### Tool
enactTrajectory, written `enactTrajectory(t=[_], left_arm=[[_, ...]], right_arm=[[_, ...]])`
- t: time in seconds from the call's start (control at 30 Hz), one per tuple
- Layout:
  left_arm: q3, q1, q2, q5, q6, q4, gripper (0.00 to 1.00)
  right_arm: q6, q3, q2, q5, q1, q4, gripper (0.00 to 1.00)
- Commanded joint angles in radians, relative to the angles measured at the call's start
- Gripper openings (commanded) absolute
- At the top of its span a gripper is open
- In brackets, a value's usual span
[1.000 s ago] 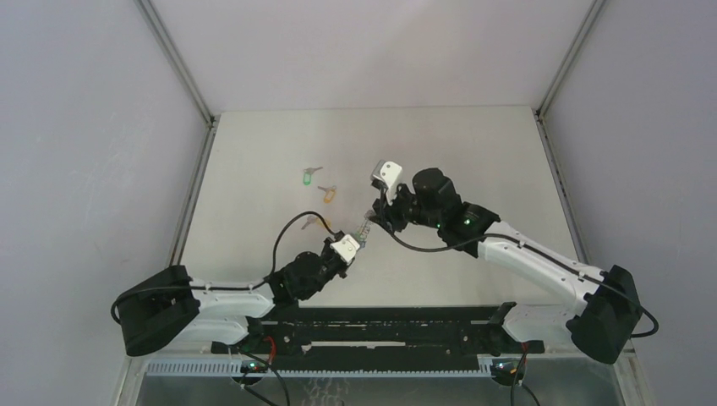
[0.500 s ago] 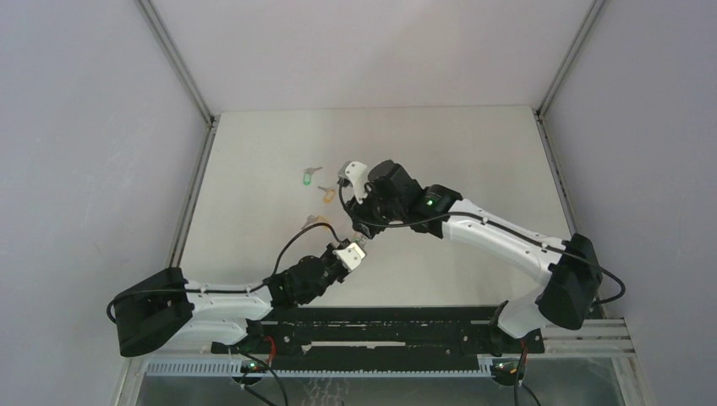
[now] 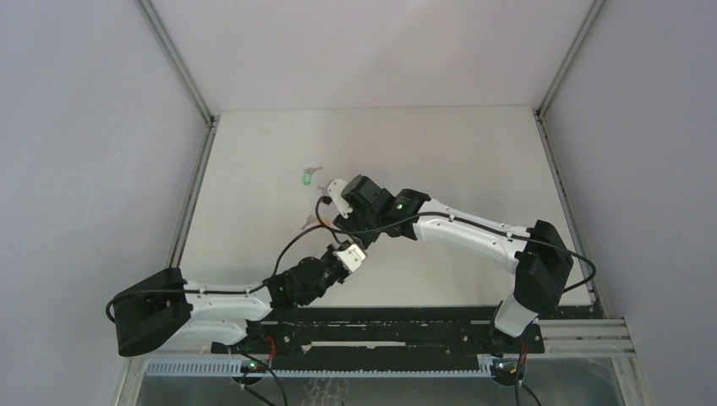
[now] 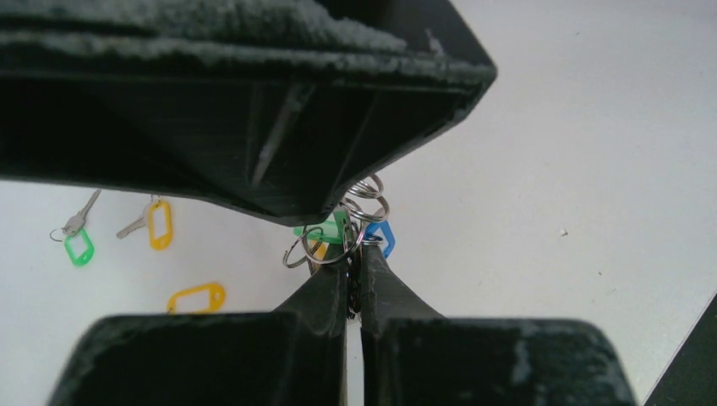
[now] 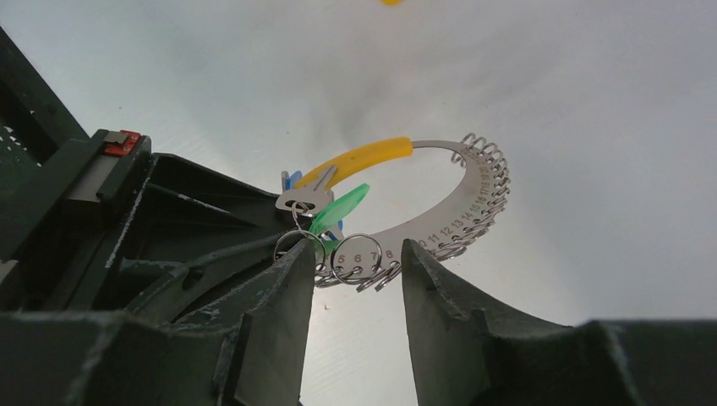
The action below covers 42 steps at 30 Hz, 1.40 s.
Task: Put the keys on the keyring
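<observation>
My left gripper (image 4: pixel 353 254) is shut on the keyring (image 4: pixel 365 199) and holds it above the table. In the right wrist view the keyring (image 5: pixel 440 228) is a curved silver numbered band with several small split rings, a yellow section, and a green and a blue tag. My right gripper (image 5: pixel 359 249) is open, its jaws on either side of the split rings. The two grippers meet in the top view, left (image 3: pixel 351 250) and right (image 3: pixel 345 228). On the table lie a green-tagged key (image 4: pixel 79 245), an orange-tagged key (image 4: pixel 158 223) and another orange tag (image 4: pixel 196 298).
In the top view the green-tagged key (image 3: pixel 308 178) lies beyond the grippers and one orange key (image 3: pixel 313 222) shows beside the right wrist; the other is hidden under that arm. The table's front edge (image 3: pixel 194 186) runs nearby.
My right arm has swung left and down from mid-table to the left gripper, and its jaws now straddle the keyring. It covers one orange key. The left gripper has barely moved.
</observation>
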Motion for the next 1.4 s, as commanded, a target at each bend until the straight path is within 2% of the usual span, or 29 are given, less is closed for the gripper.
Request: enactTrajectory(t=[0.0,0.53,1.1,1.37], left_arm=[[0.067,-0.006,-0.027,-0.027,0.015,0.070,0.00],[0.065,-0.010,-0.027,-0.045,0.013,0.070,0.00],[0.064,-0.010,-0.010,-0.063,0.009,0.068,0.00],[0.062,-0.010,-0.007,-0.068,0.009,0.069,0.00]], right_arm=[[-0.018,0.068,0.003,0.055,0.021,-0.011,0.42],[-0.057,0.134,0.080,0.116,0.066,-0.082,0.37],[-0.067,0.149,0.028,0.205,0.062,-0.135,0.10],[-0.058,0.146,0.007,0.215,0.049,-0.154,0.05]])
